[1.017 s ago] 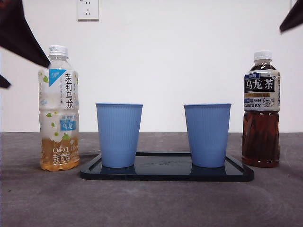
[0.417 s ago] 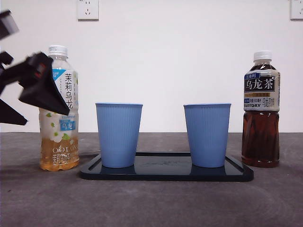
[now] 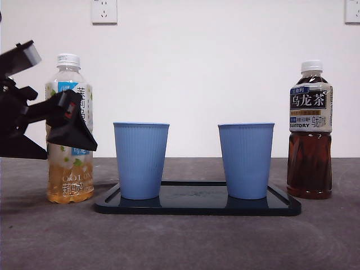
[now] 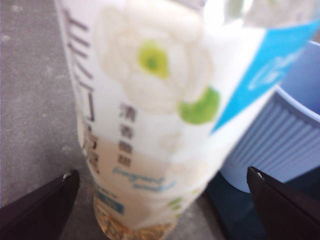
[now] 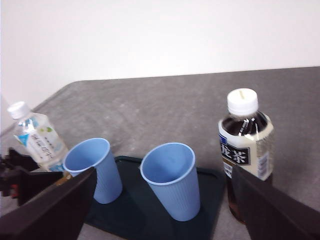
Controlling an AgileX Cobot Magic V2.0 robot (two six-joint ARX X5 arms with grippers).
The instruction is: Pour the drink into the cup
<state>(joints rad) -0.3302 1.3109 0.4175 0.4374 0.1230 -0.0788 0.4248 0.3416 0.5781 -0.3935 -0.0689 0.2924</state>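
A pale jasmine oolong tea bottle (image 3: 70, 169) with a white cap stands left of the black tray (image 3: 197, 206). My left gripper (image 3: 50, 135) is open, with its jaws on either side of this bottle at label height. In the left wrist view the bottle (image 4: 150, 115) fills the space between the jaws, and the left gripper (image 4: 160, 200) is apart from it. Two empty blue cups (image 3: 141, 160) (image 3: 246, 160) stand on the tray. A dark oolong tea bottle (image 3: 310, 135) stands right of the tray. My right gripper (image 5: 165, 210) is open and empty, high above the table.
A white wall with sockets (image 3: 104, 11) stands behind the grey table (image 3: 185, 242). The left cup (image 4: 285, 145) stands close beside the pale bottle. The right wrist view shows both cups (image 5: 95, 167) (image 5: 172, 180), the dark bottle (image 5: 245, 155) and the pale bottle (image 5: 37, 140).
My left gripper has come down from the top left corner and moved right, so its open jaws now stand on either side of the pale bottle. The right arm's tip has left the front view.
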